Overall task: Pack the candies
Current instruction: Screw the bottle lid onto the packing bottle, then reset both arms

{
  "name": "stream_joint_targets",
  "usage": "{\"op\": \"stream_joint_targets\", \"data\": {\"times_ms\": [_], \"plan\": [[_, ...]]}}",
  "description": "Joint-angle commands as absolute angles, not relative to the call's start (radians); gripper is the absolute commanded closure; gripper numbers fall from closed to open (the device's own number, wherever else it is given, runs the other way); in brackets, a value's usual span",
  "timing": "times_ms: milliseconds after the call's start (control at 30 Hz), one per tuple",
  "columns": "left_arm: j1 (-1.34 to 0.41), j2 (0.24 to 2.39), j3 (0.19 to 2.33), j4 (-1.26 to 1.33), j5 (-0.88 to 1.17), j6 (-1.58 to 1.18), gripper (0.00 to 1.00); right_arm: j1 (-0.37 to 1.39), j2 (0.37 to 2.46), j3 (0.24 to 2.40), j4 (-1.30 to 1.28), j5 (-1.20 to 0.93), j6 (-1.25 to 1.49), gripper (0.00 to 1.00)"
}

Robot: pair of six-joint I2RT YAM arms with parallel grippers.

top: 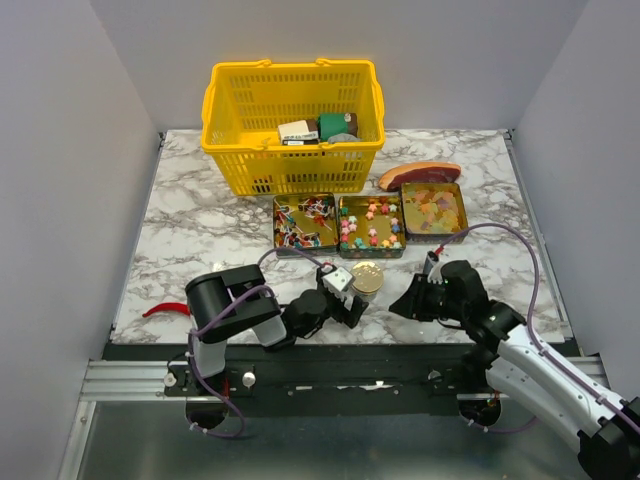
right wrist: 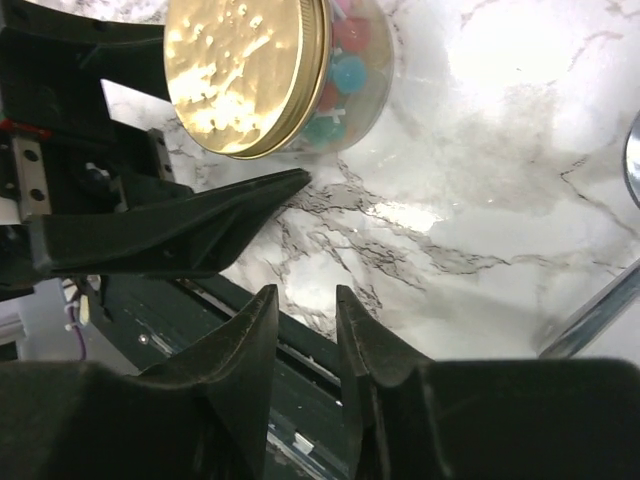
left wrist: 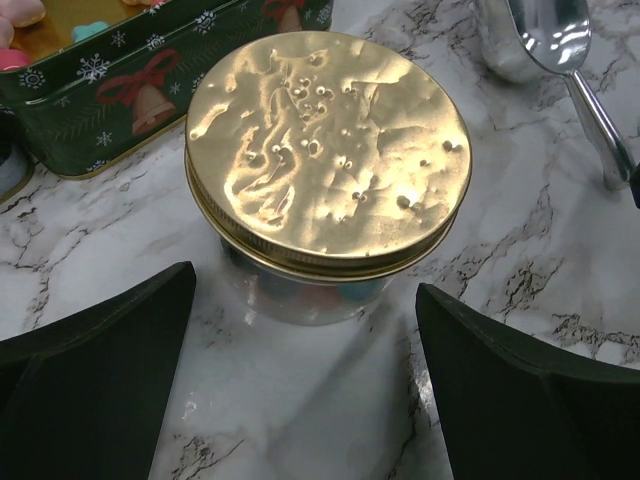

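My left pincer (left wrist: 305,285) is spread wide, one finger on each side of the gold-lidded jar (left wrist: 328,150) and touching nothing; my right pincer (right wrist: 305,292), just beside the jar, shows a narrow empty gap; candies (right wrist: 340,60) fill the capped jar, which I judge packed; more lie in tins (top: 370,252) beyond it.

Candies in three open tins, in a row mid-bench (top: 200,230):
- left tin (top: 305,251): red-blue-white wrapped ones (top: 305,222), loose jumble
- middle tin (top: 370,254): chunky ones (top: 370,225) in pink, green and blue, spread in one layer
- right tin (top: 435,238): translucent yellow-orange gummies (top: 432,208), scattered flat

More in the clear jar (right wrist: 360,95), upright just in front of the middle tin with its gold lid (left wrist: 328,150) on. Pink and blue pieces (right wrist: 345,70) show through the glass.
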State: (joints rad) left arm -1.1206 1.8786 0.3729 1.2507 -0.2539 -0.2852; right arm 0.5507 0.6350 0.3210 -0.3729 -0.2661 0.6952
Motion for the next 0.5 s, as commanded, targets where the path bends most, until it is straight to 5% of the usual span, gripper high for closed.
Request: {"op": "stream_joint_targets", "data": {"times_ms": [0, 200, 467], "plan": [[-1.120, 1.836, 0.304, 1.078, -0.235, -0.337, 0.01, 0.554, 0.641, 0.357, -0.397, -0.227, 0.663, 0.59], [-1.120, 1.630, 0.270, 0.886, -0.325, -0.428, 0.01, 0.554, 0.595, 0.374, -0.403, -0.151, 0.660, 0.43], [-1.120, 1.134, 0.449, 0.035, -0.570, -0.548, 0.01, 0.554, 0.554, 0.440, -0.474, 0.036, 0.609, 0.13]]}}
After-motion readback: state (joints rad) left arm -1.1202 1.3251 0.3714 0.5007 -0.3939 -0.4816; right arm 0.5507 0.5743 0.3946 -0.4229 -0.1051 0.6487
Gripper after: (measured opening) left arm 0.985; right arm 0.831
